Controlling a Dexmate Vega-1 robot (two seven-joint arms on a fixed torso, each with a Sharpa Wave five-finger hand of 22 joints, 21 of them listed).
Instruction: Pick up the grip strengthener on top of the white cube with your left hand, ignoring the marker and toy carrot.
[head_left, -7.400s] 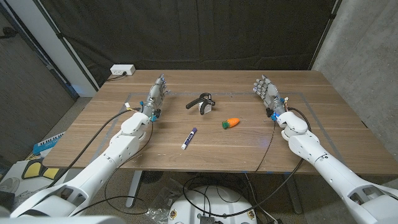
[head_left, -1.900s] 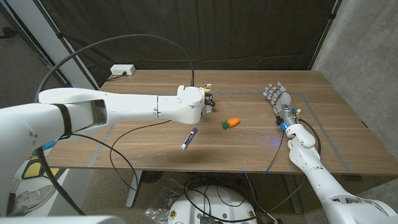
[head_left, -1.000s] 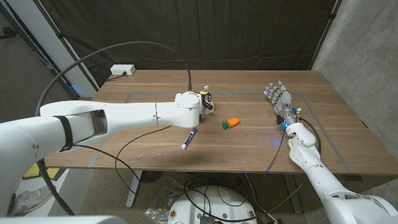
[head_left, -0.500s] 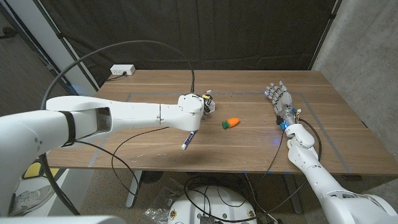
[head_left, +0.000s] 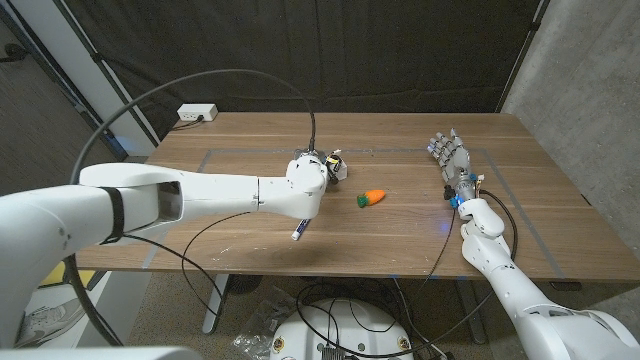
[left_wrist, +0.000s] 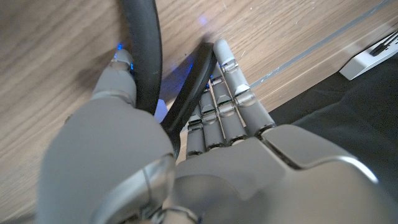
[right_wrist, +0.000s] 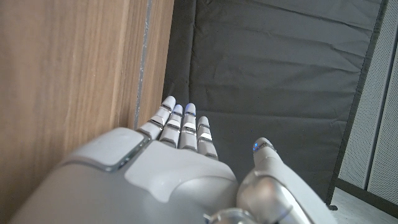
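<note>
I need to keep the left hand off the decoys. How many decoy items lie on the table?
2. The carrot lies mid-table, right of the left hand. The marker lies nearer the robot, partly under the left wrist. None seem hidden.

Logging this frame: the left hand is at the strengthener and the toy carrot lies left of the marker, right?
Not quite. In the head view the carrot lies right of the marker. The left hand is indeed at the strengthener.
</note>
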